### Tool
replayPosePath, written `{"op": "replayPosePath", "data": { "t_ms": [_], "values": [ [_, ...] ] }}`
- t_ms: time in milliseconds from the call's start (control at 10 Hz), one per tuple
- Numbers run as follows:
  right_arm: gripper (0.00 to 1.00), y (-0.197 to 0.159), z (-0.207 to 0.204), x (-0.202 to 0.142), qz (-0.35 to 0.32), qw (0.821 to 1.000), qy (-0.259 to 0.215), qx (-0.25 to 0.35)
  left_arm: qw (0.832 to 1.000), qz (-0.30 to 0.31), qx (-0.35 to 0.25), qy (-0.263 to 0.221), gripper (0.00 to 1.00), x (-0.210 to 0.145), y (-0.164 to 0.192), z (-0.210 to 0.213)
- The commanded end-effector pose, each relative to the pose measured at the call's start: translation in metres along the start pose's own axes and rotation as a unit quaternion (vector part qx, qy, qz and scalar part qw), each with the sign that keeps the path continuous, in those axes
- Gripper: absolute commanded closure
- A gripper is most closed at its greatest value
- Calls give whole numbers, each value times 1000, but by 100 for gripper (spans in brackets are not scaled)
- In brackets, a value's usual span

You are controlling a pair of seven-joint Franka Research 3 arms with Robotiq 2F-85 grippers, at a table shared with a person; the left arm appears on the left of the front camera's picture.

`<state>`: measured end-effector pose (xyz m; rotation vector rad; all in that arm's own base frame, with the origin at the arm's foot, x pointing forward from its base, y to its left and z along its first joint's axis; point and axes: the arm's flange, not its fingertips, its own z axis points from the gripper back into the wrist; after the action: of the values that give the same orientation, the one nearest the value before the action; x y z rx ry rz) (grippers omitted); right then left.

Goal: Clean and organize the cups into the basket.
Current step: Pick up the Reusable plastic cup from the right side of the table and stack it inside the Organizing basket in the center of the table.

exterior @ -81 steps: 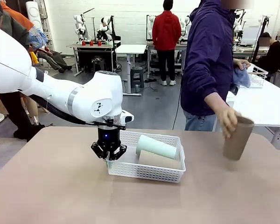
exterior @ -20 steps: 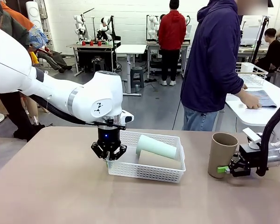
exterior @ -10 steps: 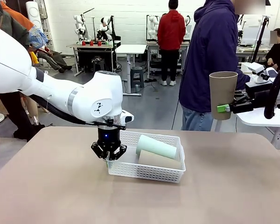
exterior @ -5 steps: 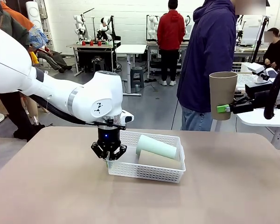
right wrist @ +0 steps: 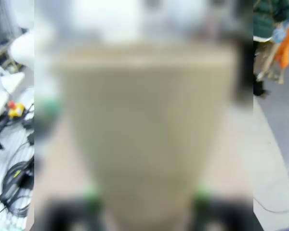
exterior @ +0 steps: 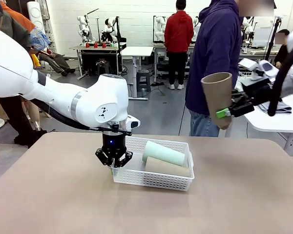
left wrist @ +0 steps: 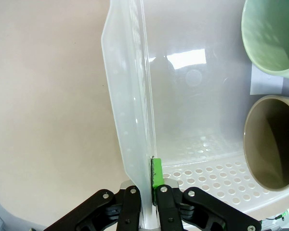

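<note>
Tan and matte, the cup (exterior: pixel 217 100) hung in the air to the right of the basket (exterior: pixel 156 183), well above the table (exterior: pixel 244 195), tipped with its mouth toward the upper left; your right gripper (exterior: pixel 223 111) was clamped across its lower body, jaws spread wide round it, one green pad showing on the near side; the right wrist view was badly blurred, though the cup seemed to sit between the pads.

Your left gripper (exterior: pixel 114 165) was pinched shut on the basket's left rim, the thin wall caught between its pads.

Inside, a pale green cup (exterior: pixel 163 153) and a second tan cup (exterior: pixel 167 167) lay side by side on their sides, mouths toward the left gripper; bare floor showed between those mouths and the clamped wall.

The step in hand looked like the carry to the basket; to do it well you needed to bring the cup over high enough to clear the rim, roll it fully onto its side before lowering, aim for that bare left end, and keep clear of the left gripper's fingers; letting go only once the cup rested on the floor would likely have spared a bounce.
</note>
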<state>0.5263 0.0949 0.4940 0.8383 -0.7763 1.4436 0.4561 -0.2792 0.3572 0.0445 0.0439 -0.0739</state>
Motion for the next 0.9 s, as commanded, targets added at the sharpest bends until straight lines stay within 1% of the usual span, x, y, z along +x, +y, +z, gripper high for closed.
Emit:
{"op": "replayPosePath", "data": {
  "t_ms": [0, 200, 400, 600, 800],
  "values": [
    [20, -6, -39, 36, 2, 995, 85, 48, 1000, -1, 0, 0, 100, -1, -2, 1],
    [20, -2, -86, 59, -12, 985, 148, 83, 1000, -1, 0, 0, 100, -1, -2, 1],
    [20, -3, -125, 66, -12, 970, 220, 99, 1000, -1, 0, 0, 100, -1, -2, 1],
    [20, -6, -146, 57, -5, 960, 259, 108, 1000, -1, 0, 0, 100, -1, -2, 1],
    [20, -6, -167, 39, 14, 949, 298, 102, 1000, -1, 0, 0, 100, -1, -2, 1]
  ]
}}
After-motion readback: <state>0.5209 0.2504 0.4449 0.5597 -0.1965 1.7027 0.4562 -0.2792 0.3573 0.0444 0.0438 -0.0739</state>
